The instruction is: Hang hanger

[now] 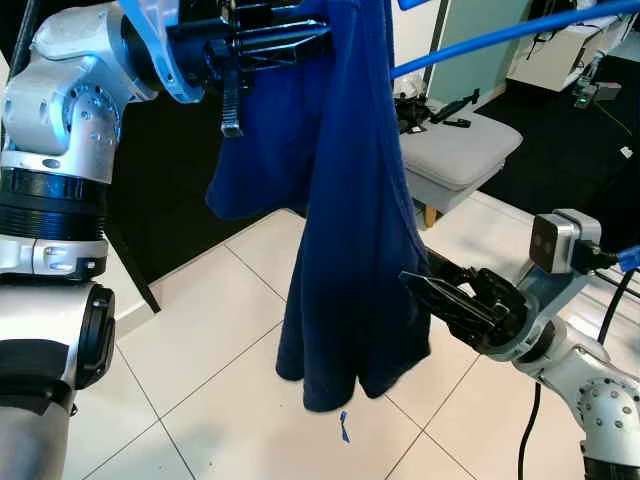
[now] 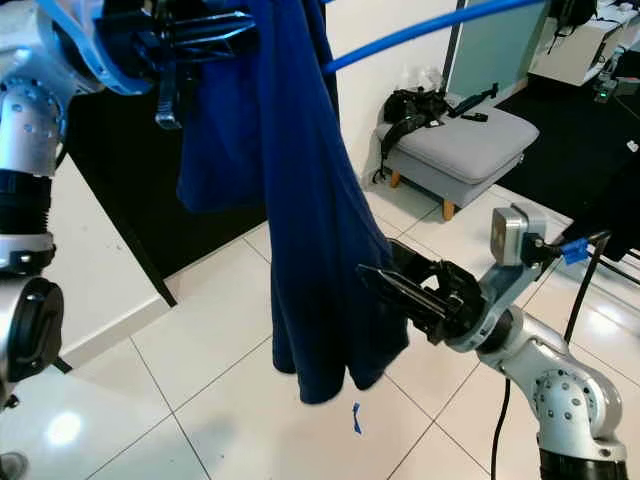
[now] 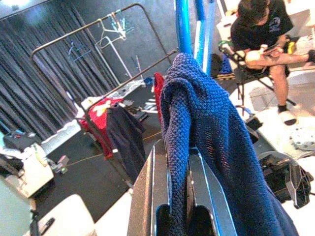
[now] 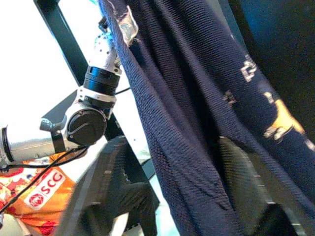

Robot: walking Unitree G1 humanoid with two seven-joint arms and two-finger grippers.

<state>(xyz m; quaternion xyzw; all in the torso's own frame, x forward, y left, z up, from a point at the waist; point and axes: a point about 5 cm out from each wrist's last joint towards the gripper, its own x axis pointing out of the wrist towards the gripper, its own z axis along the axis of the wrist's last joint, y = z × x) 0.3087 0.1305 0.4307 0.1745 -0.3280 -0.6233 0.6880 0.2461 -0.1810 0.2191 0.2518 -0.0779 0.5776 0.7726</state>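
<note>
The left gripper point(image 1: 290, 40) is raised high, its black fingers closed on the top of a dark blue knitted garment point(image 1: 350, 250), which hangs down toward the white tiled floor point(image 1: 200, 350). The garment's upper end sits just beside the blue hanger point(image 1: 500, 35) running diagonally overhead. The right gripper point(image 2: 385, 285) is held low, its fingers spread to either side of the garment's lower folds, with fabric lying between them. Behind the garment stands a grey cushioned stool point(image 1: 455, 150) with black straps on top. The left wrist view shows a clothes rack point(image 3: 123, 88) and a seated person point(image 3: 266, 44).
</note>
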